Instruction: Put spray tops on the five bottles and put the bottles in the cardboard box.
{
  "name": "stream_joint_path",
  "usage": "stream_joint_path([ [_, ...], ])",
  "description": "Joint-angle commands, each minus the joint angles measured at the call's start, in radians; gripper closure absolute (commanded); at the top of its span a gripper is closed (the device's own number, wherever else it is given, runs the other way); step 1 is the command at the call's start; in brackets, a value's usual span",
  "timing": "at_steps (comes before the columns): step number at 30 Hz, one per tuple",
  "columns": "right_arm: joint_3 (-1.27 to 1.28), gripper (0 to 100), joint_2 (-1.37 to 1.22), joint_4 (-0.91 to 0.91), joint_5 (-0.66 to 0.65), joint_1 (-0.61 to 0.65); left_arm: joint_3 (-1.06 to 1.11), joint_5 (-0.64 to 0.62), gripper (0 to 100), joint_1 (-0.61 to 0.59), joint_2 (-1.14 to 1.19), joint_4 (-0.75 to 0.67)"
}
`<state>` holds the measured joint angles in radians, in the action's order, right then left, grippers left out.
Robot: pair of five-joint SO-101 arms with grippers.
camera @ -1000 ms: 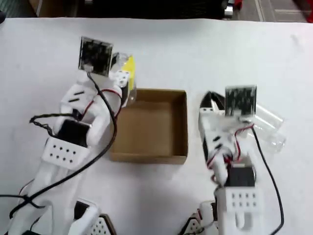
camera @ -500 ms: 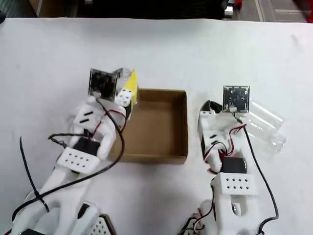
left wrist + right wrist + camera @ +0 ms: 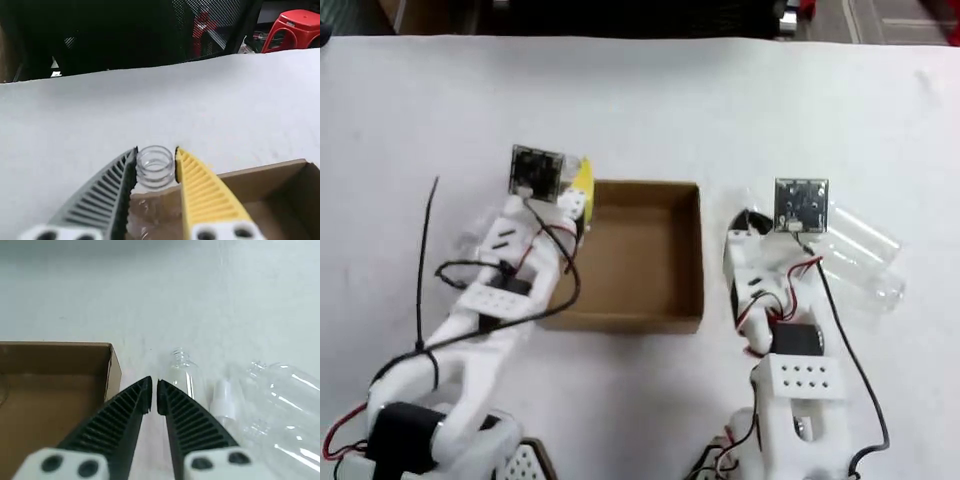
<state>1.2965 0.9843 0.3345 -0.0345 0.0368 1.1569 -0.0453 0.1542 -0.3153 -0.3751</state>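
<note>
My left gripper (image 3: 156,151) is shut on a clear bottle (image 3: 155,167) with a bare threaded neck and no spray top. In the high view it (image 3: 578,182) sits at the far left corner of the open cardboard box (image 3: 620,322). My right gripper (image 3: 154,386) is shut with nothing between its black fingers, just right of the box (image 3: 60,347). Beside it lie a small clear bottle (image 3: 186,375), a white spray top (image 3: 225,401) and two larger clear bottles (image 3: 285,385). From above, those bottles (image 3: 860,252) lie right of the right gripper (image 3: 744,222).
The box rim (image 3: 280,172) stands just beside the held bottle. White table (image 3: 720,110) stretches behind the box and both arms. Cables hang around the left arm (image 3: 500,290). The dark table edge runs along the back.
The left arm has swung right with the bottle, bringing it closer to the box's far left corner. The right arm shifted slightly a second ago and has kept still since.
</note>
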Motion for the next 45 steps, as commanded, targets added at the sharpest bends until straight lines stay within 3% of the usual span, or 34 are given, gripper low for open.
stream_joint_path([
  [1, -0.009, 98.4, -0.001, -0.022, -0.002, -0.007, -0.060, 0.011, 98, -0.002, 0.002, -0.032],
  [26, 0.002, 98.4, 0.001, -0.015, -0.003, 0.027, -0.095, 0.012, 97, 0.033, 0.008, -0.028],
  [30, 0.002, 98.4, 0.001, -0.015, -0.064, 0.027, -0.094, 0.018, 92, 0.028, 0.012, -0.025],
  [40, 0.017, 98.4, 0.001, -0.021, -0.080, 0.065, -0.098, 0.011, 90, 0.028, 0.002, 0.032],
  [45, 0.017, 98.4, 0.001, -0.022, -0.080, 0.065, -0.129, 0.011, 86, 0.031, -0.008, 0.150],
])
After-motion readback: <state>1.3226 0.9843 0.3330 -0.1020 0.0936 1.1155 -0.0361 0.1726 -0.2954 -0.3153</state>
